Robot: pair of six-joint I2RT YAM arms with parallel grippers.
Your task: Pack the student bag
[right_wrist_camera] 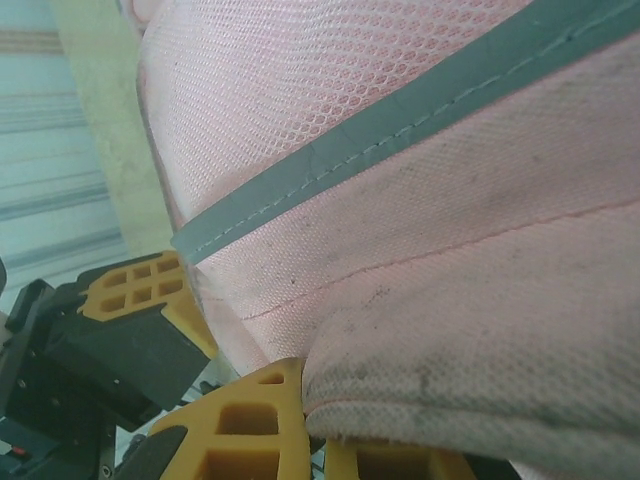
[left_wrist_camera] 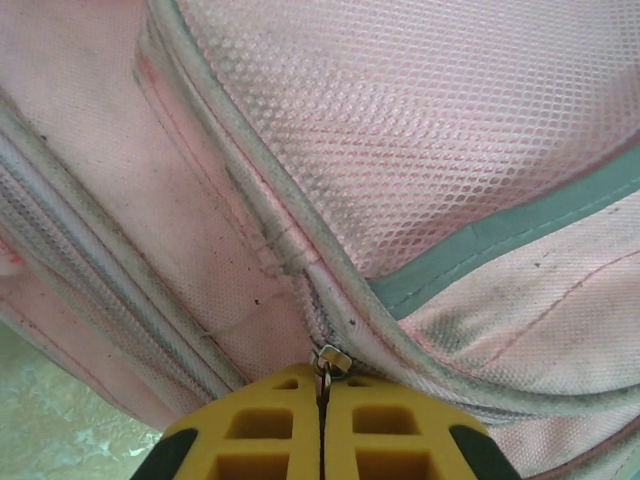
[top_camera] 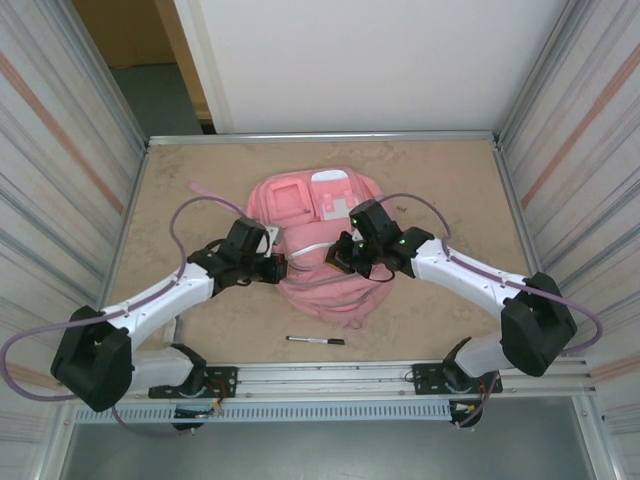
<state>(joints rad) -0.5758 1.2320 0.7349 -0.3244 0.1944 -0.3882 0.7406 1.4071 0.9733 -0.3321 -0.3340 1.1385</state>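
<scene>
A: Top external first: spotting the student bag (top_camera: 318,250) flat on the desk (top_camera: 200,170), about the middle, with its pocket patches facing up toward the far edge.

B: Agreed. Noting also a dark pen (top_camera: 316,341) on the bare desk, close to the near edge, apart from the bag and just below its lower end.

A: And the arms?

B: Seeing the left arm (top_camera: 170,295) reach in to the bag's left flank and the right arm (top_camera: 470,275) to its middle, both low over the fabric.

A: Turning to the left wrist. Finding the left jaws closed, with the yellow pads (left_wrist_camera: 270,430) pressed flat together and pinching a small metal zip pull (left_wrist_camera: 330,360) at their tip.

B: Confirmed. Placing that pull at the end of a zip line, just below a mesh panel (left_wrist_camera: 420,130) edged with grey-green trim (left_wrist_camera: 520,230).

A: Right wrist next. Finding the right jaws clamped as well, this time on a fold of the bag's pink fabric.

B: Same reading: yellow pads either side of the fold, with fabric bulging above them. Cannot tell how deep the fold goes between them.
</scene>
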